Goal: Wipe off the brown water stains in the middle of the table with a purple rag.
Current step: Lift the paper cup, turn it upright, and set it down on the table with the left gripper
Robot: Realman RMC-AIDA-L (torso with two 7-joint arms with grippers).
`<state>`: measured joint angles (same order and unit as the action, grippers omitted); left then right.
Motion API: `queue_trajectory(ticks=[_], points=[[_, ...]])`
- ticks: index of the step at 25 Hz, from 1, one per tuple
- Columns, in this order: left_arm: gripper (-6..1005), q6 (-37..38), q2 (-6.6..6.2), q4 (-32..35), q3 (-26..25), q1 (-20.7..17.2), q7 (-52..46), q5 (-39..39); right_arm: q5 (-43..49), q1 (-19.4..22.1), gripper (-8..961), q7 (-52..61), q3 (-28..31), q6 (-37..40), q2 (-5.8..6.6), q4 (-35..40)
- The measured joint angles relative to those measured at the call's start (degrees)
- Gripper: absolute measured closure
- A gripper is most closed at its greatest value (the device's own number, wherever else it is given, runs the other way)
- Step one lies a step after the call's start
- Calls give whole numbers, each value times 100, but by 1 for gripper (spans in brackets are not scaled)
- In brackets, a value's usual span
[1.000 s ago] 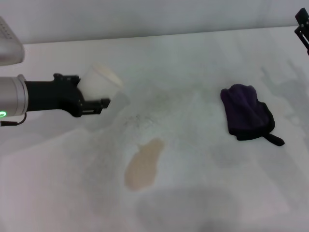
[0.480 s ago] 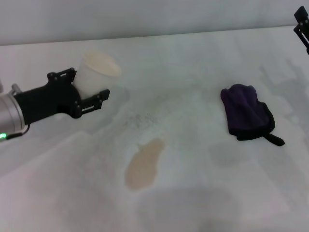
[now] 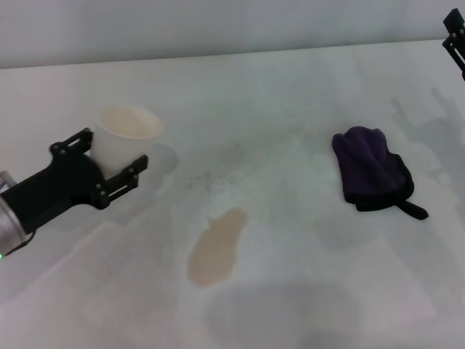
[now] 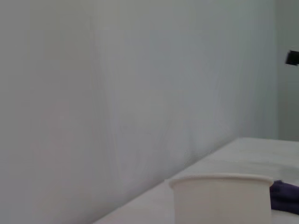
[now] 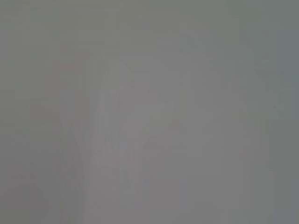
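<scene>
At the left of the head view, the left gripper is clamped around a white paper cup, one finger on each side of its wall. The cup stands upright with a tan tint inside its mouth; whether it rests on the table or hangs just above it I cannot tell from this angle. The left wrist view shows the cup against a plain wall, with a strip of tabletop and the edge of the purple rag.

Nearer the middle lie the brown water stains — one elongated tan blotch, whole and unsmeared, well apart from the cup and from the cloth. Nothing suggests any wiping has begun.

Farther right, the purple rag lies bunched on the tabletop with its black tab trailing off one corner, untouched by either arm.

At the far right edge only a sliver of the right gripper shows, high and away from the rag; its fingers cannot be made out, and its wrist camera gives a blank grey field.

So the task proper looks unstarted — the rag must yet be picked up, carried to the blotch and rubbed across it.
</scene>
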<state>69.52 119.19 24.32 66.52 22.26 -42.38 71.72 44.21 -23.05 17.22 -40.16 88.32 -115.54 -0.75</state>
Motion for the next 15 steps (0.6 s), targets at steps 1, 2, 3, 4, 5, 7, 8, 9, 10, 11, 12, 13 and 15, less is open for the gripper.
queue_trajectory(ticks=[1, 2, 3, 4, 5, 7, 8, 9, 10, 11, 12, 13, 15], points=[[301, 25, -1, -73, 0, -51, 116, -113, 0, 0, 82, 1, 0, 0, 0, 0], [302, 25, -1, -73, 0, -51, 116, -113, 0, 1, 82, 1, -7, 0, 1, 0], [304, 48, -3, -121, -5, -77, 171, -153, 0, 4, 82, 1, -18, 0, 1, -1], [305, 104, -3, -212, -30, -139, 251, -196, 0, 8, 82, 1, -35, 0, 2, -1], [306, 128, -3, -264, -37, -175, 306, -231, 0, 13, 82, 1, -47, 0, 3, -2], [306, 148, -3, -388, -32, -239, 417, -343, 0, 33, 82, 2, -55, 0, 4, -3], [305, 148, -3, -453, -30, -258, 448, -382, 0, 44, 82, 10, -56, 1, 4, -4], [305, 149, -2, -523, -29, -275, 475, -418, 0, 56, 82, 17, -57, 10, 4, -4], [305, 146, -2, -579, -33, -285, 497, -434, 0, 69, 82, 25, -57, 25, 5, -5], [305, 128, -1, -634, -40, -296, 529, -448, 0, 80, 82, 30, -58, 40, 5, -5], [305, 87, -2, -690, -49, -309, 586, -465, 0, 89, 82, 31, -58, 46, 5, -5], [305, 48, -1, -721, -51, -315, 636, -476, 0, 93, 82, 31, -59, 49, 6, -5], [305, -102, -2, -850, -56, -322, 798, -508, 0, 101, 82, 32, -61, 54, 6, -5]])
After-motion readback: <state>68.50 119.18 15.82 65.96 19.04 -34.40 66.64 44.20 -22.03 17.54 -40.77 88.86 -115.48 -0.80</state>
